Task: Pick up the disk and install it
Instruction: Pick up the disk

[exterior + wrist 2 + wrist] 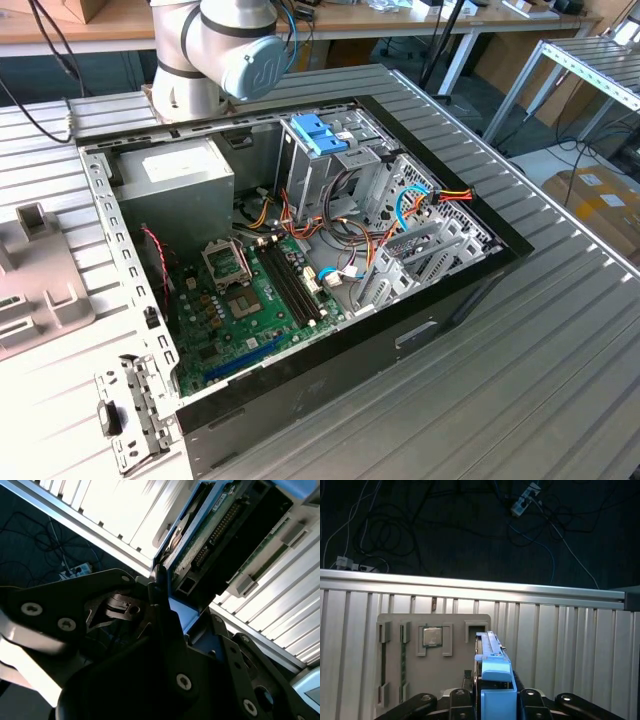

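Locate the edge rail of the ribbed worktop in the first wrist view, running straight across beyond the gripper. Note dark floor past that rail, strewn with loose cables and a power strip. Note bare ribbed surface to one side of the disk and, to the other, a grey fixture tray lying flat, with a processor chip seated in one recess.

In the exterior view, find the open computer case in the middle of the worktop, the fixture tray beside it at the exterior view's left, and wide bare surface toward the exterior view's right. Note the drive cage with its light-blue latch at the far end of the case, close under the arm.

Find the gripper closed down to the thickness of the disk, jaws pressed on both flat faces. See the disk held edge-on, blue trim facing the camera, near the fixture tray and short of the edge rail. In the second wrist view, see the gripper clamped on the same disk, with green circuit-board face and connector row exposed.
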Tool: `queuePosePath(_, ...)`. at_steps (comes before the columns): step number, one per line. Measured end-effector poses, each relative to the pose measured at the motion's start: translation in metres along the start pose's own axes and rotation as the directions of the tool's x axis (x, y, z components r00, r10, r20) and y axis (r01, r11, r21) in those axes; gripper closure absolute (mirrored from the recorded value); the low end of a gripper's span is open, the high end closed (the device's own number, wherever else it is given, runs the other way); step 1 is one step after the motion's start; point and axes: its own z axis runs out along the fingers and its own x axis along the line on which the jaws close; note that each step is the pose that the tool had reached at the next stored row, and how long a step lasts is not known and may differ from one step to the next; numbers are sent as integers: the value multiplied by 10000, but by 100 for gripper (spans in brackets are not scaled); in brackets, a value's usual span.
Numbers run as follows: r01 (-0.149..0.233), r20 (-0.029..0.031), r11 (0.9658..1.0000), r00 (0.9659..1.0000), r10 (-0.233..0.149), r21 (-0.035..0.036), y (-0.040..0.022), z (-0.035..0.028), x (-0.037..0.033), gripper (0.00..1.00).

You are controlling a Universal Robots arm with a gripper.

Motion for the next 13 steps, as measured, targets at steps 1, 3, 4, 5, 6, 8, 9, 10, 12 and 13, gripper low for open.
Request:
queuePosePath(1,0,0,10000,10000,0,1,1,-13,-1,63)
queuePosePath(3,0,0,10000,10000,0,0,2,-40,-2,63)
queuePosePath(4,0,0,10000,10000,0,0,2,-46,-2,63)
queuePosePath(5,0,0,10000,10000,0,1,3,-58,-3,63)
queuePosePath(6,0,0,10000,10000,0,1,3,-67,-3,63)
queuePosePath(8,0,0,10000,10000,0,0,4,-90,-4,63)
queuePosePath(9,0,0,10000,10000,0,1,4,-98,-5,63)
queuePosePath(10,0,0,10000,10000,0,1,5,-109,-5,63)
queuePosePath(12,1,0,10000,10000,-1,2,6,-135,-6,63)
queuePosePath(13,0,0,10000,10000,0,2,6,-143,-7,63)
